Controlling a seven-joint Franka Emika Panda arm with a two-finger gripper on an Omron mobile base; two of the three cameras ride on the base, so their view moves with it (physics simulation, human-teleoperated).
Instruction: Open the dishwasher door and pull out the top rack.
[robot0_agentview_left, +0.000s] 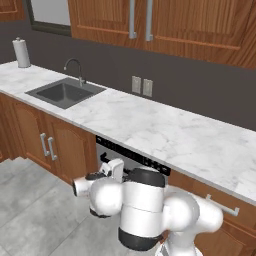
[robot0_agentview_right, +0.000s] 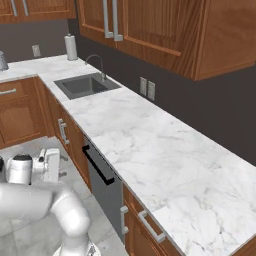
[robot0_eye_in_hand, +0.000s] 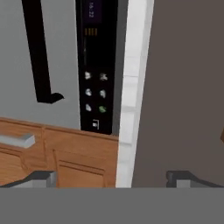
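The dishwasher door (robot0_agentview_right: 109, 194) is a flat grey panel under the marble counter, and it stands shut. Its long black bar handle (robot0_agentview_right: 97, 165) runs just below the black control strip (robot0_agentview_left: 134, 154). My gripper (robot0_agentview_right: 62, 166) hovers a short way in front of the door at handle height, open and holding nothing. The hand view is rolled sideways: the door (robot0_eye_in_hand: 63, 57), the handle (robot0_eye_in_hand: 39, 52) and the control strip (robot0_eye_in_hand: 96, 65) lie ahead, and my gripper (robot0_eye_in_hand: 113, 179) has its fingertips (robot0_eye_in_hand: 41, 178) spread wide. The top rack is hidden behind the shut door.
Brown wooden cabinet doors (robot0_agentview_left: 60, 147) with silver handles flank the dishwasher on both sides. A sink (robot0_agentview_left: 65, 92) with a faucet is set in the marble counter (robot0_agentview_left: 165, 132), and a paper towel roll (robot0_agentview_left: 21, 52) stands at the far left. Grey tile floor (robot0_agentview_left: 35, 215) lies in front.
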